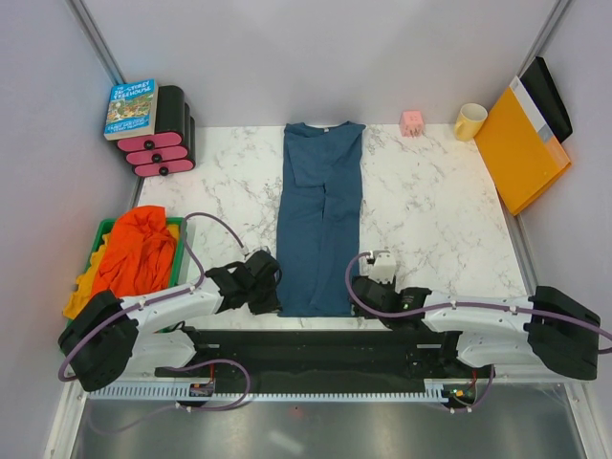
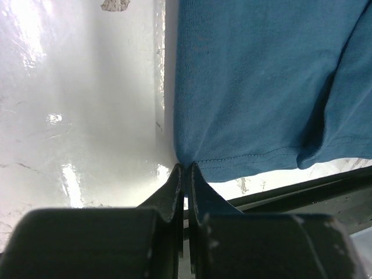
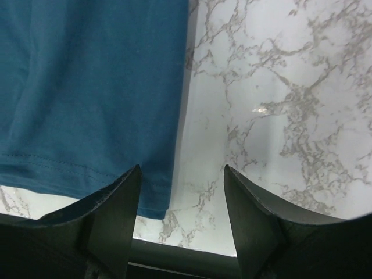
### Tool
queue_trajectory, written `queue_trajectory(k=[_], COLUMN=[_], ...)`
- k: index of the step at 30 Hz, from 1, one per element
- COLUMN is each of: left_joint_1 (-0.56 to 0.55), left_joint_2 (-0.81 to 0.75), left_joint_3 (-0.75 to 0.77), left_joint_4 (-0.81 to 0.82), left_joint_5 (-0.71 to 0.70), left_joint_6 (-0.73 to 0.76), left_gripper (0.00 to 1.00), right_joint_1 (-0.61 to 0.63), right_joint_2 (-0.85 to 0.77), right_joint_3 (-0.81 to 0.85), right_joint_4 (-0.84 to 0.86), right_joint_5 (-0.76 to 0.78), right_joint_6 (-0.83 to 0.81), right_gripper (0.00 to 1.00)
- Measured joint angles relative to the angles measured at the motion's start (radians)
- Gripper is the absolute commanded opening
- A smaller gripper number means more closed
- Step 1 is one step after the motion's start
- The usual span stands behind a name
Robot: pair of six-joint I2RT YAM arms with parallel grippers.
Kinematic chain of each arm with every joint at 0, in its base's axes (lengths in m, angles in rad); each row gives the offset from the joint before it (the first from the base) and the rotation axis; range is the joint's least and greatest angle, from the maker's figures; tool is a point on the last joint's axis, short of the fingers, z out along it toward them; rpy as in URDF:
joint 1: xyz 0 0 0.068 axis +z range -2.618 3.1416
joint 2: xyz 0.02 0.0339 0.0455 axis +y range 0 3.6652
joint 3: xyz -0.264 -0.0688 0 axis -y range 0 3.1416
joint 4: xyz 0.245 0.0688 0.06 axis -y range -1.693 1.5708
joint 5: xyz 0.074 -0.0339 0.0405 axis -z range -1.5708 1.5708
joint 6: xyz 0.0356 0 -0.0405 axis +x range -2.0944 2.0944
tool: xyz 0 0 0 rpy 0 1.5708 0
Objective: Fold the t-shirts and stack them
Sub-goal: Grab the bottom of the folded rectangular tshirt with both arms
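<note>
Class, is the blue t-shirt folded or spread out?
Partly folded: the blue t-shirt lies as a long narrow strip, its sides turned in.

A teal-blue t-shirt (image 2: 261, 87) is seen spread flat on a glossy white marble table (image 2: 87, 116), its stitched hem turned toward the camera and a folded layer overlapped at the right. The left gripper (image 2: 185, 168) is pressed closed, its tips set against the hem's corner. Whether cloth is pinched cannot be told. A dark rail (image 2: 314, 195) is seen beyond the hem.
</note>
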State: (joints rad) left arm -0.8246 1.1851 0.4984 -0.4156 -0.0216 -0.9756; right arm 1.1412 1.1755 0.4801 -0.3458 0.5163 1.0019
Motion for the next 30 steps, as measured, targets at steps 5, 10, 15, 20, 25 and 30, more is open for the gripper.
queue_trajectory(k=[5, 10, 15, 20, 25, 30], left_joint_1=[-0.002, -0.003, -0.003, -0.003, -0.003, -0.028], left_joint_2=[0.001, 0.002, 0.002, 0.002, 0.002, -0.018], left_joint_3=[0.000, 0.000, 0.000, 0.000, 0.000, 0.000], left_joint_4=[0.002, 0.002, 0.003, 0.003, 0.003, -0.010], left_joint_5=[0.000, 0.000, 0.001, 0.000, 0.001, -0.004], left_joint_6=[0.000, 0.000, 0.000, 0.001, 0.001, 0.001], left_gripper=[0.02, 0.02, 0.02, 0.02, 0.02, 0.02], right_joint_1=[0.021, 0.040, 0.071, 0.084, 0.100, 0.149], right_joint_2=[0.031, 0.055, 0.043, -0.002, -0.027, -0.039], right_joint_3=[-0.002, -0.003, -0.036, -0.083, -0.103, -0.096], right_joint_4=[0.045, 0.086, 0.125, 0.134, 0.117, 0.063], right_joint_5=[-0.011, 0.000, 0.019, 0.032, 0.040, 0.063], right_joint_6=[0.028, 0.066, 0.138, 0.223, 0.282, 0.316], right_gripper=[0.62, 0.51, 0.28, 0.16, 0.00, 0.00])
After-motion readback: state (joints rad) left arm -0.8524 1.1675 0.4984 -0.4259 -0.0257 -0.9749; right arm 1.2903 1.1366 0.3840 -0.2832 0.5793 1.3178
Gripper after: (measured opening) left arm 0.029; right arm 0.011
